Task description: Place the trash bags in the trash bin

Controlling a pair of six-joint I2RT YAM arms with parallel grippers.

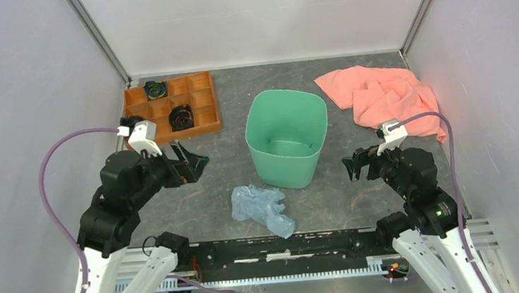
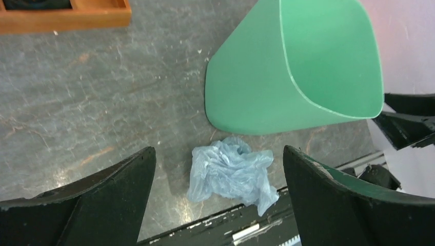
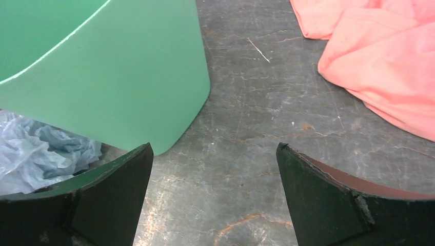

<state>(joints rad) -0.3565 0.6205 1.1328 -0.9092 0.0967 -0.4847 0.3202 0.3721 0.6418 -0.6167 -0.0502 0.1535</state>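
The mint-green trash bin [image 1: 287,136] stands upright in the middle of the table, with nothing visible inside. A crumpled pale blue trash bag [image 1: 262,208] lies on the table just in front of the bin, near the front edge. The left wrist view has the trash bag [image 2: 229,173] framed between my two fingers, below the trash bin [image 2: 292,66]. My left gripper [image 1: 196,163] hovers open to the left of the bin. To the bin's right my right gripper [image 1: 353,167] is open over bare table. In the right wrist view the trash bag [image 3: 36,156] peeks from behind the trash bin [image 3: 102,66].
An orange compartment tray [image 1: 172,107] with dark coiled items sits at the back left. A salmon-pink cloth [image 1: 383,96] lies crumpled at the back right. Grey walls close in both sides, and a black rail [image 1: 280,247] runs along the front edge.
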